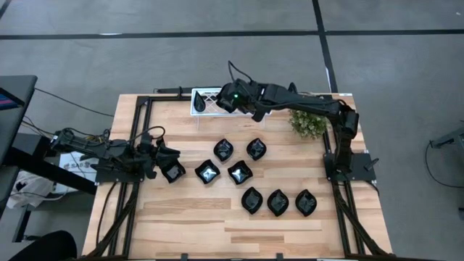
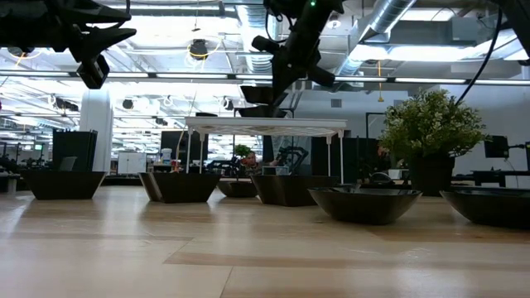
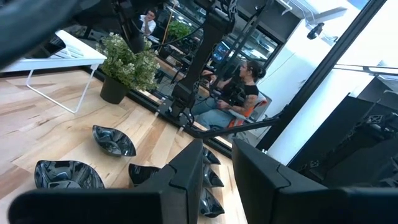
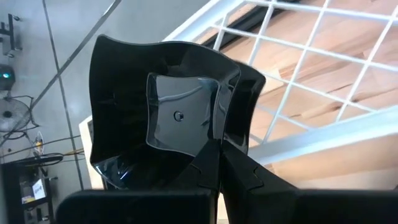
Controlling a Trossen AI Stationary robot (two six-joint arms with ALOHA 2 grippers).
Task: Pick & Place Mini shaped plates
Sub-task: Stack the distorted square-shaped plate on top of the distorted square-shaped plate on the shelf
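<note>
Several glossy black mini shaped plates point(image 1: 239, 172) lie spread over the middle of the wooden table point(image 1: 181, 225). My right gripper point(image 4: 221, 152) is shut on the rim of one rounded-square plate point(image 4: 155, 106), holding it above the white lattice tray point(image 4: 323, 56) at the back of the table. In the low view that plate point(image 2: 257, 95) hangs just over the tray top point(image 2: 265, 124). My left gripper point(image 1: 158, 156) is raised at the left side, open and empty, beside the leftmost plate point(image 1: 172, 172), which rests on the table.
A green potted plant point(image 1: 307, 123) stands at the back right, near the right arm's base. Black frame rails point(image 1: 138, 138) run along the table's sides. A seated person point(image 3: 239, 93) shows beyond the table in the left wrist view.
</note>
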